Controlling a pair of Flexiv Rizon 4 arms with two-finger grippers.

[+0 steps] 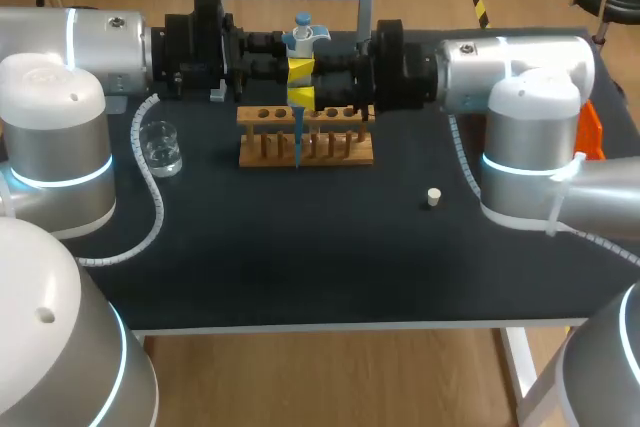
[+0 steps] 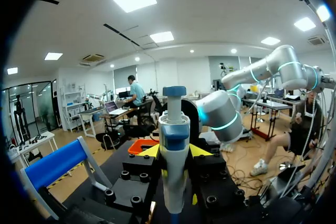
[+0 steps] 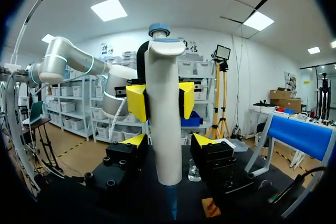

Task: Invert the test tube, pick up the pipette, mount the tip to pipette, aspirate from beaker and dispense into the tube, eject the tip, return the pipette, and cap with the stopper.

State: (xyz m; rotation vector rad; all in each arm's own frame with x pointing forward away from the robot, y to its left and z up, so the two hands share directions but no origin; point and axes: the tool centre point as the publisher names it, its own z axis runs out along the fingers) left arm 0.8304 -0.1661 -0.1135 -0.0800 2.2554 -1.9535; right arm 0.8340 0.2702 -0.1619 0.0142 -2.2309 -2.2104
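Pipette: upright above the wooden rack, white body, blue plunger on top, at the spot where both arms meet over the far half of the table.
Pipette tip: blue, seated on the lower end, pointing straight down; crosses the rack's front near its middle in the head view; cannot tell whether it enters a hole.
Left gripper: level, coming in from the left; clamped on the pipette body, yellow pads pressed against it from two sides.
Right gripper: level, coming in from the right, facing the left one; pipette directly ahead and in line with its middle; about half open; whether it is closing cannot be told.
Rack: wood, row of holes on top, directly below both grippers.
Beaker: clear glass, upright, left of the rack, well apart from both grippers.
Stopper: small, pale, on the table right of the rack and nearer the front edge, touching nothing.
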